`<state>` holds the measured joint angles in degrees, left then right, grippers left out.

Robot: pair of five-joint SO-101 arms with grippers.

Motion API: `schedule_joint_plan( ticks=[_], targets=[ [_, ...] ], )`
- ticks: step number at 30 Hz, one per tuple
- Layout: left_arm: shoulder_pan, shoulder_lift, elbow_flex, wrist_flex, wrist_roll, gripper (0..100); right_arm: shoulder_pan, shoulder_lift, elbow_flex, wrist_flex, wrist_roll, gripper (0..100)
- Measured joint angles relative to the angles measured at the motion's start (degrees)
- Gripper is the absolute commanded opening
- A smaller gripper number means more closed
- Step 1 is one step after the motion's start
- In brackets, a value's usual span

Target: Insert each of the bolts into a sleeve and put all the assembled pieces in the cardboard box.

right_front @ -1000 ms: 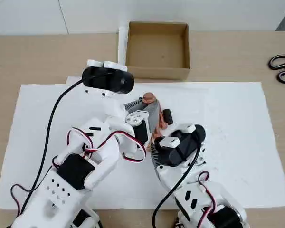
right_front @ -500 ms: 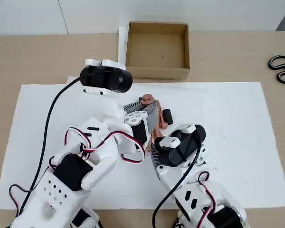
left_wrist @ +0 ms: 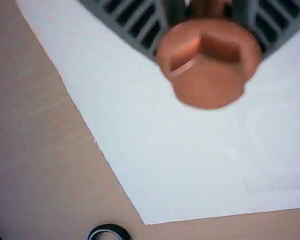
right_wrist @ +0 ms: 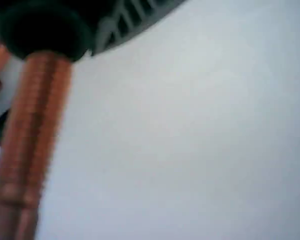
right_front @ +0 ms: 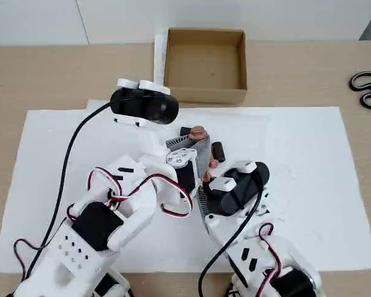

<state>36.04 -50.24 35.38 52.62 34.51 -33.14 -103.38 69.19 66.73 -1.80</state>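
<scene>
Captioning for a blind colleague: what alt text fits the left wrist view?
A copper-coloured bolt, recessed head toward the camera, is held in the left gripper between grey ribbed fingers. Beyond it lies a white sheet on a wooden table.

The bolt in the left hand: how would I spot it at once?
Find the cardboard box at the back, then come forward onto the white sheet. The bolt sits between the grey ribbed fingers of the left hand; its round copper-orange head stands out from the short black sleeve beside it.
</scene>
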Motion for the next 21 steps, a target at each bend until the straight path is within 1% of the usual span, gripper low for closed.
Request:
schedule_joint_plan(
  ticks=[9, 21],
  targets=[
    [1.67, 0.00, 0.00, 0.70, 0.09, 1, 0.00, 0.00, 0.09, 0.00, 0.00, 0.4],
    [1.76, 0.00, 0.00, 0.70, 0.00, 1, 0.00, 0.00, 0.09, 0.00, 0.00, 0.4]
  ],
)
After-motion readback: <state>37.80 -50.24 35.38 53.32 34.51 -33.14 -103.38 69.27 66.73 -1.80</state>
